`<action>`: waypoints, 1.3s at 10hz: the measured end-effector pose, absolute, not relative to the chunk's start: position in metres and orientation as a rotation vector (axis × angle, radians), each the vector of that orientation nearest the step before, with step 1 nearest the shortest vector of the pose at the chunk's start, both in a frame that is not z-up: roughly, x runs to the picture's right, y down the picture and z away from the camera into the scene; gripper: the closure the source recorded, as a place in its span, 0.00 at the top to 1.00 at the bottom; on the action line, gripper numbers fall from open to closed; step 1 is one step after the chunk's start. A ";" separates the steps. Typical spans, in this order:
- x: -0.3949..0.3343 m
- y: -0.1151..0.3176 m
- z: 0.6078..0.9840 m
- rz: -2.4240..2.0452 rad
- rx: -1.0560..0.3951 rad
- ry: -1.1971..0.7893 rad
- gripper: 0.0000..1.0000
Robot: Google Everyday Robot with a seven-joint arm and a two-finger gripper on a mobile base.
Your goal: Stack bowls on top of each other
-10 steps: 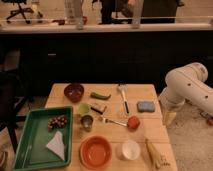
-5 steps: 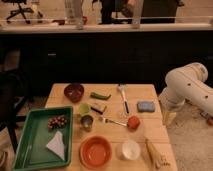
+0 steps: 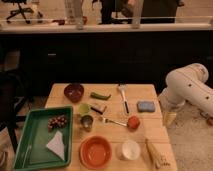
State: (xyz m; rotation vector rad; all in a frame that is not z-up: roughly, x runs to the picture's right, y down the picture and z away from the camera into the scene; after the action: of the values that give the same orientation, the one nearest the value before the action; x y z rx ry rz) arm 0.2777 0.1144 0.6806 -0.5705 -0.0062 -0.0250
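Wooden slatted counter (image 3: 151, 134) seen from above and in front. The small, glossy maroon bowl (image 3: 74, 92) sits near the far left corner. The wider, shallow orange bowl (image 3: 95, 151) sits at the near edge, well apart from it; both are upright and unstacked.

Between them stand a green cup (image 3: 84, 108) and a small metal cup (image 3: 87, 122). A round white cup (image 3: 130, 149) stands just right of the orange bowl. A green rectangular tray (image 3: 44, 110) at left holds dark grapes (image 3: 57, 121) and a white folded napkin (image 3: 56, 145). A fork (image 3: 112, 120), a blue sponge (image 3: 146, 106) and a spatula (image 3: 123, 95) lie to the right.

The white, rounded arm (image 3: 187, 85) curves down beside the right edge. Its pincer (image 3: 170, 118) hangs off the counter, holding nothing visible; whether it is open cannot be told.
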 end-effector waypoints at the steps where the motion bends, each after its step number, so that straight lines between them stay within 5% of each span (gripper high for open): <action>1: 0.269 0.119 0.678 -0.110 -0.570 -0.051 0.80; 6: 0.220 0.140 0.665 -0.647 -0.527 -0.310 0.80; 13: 0.203 0.141 0.667 -0.800 -0.463 -0.367 0.80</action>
State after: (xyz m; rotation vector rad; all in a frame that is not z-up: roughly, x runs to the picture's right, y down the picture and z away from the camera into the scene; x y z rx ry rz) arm 0.2026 0.1410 0.6671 -0.4631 -0.3671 -0.7998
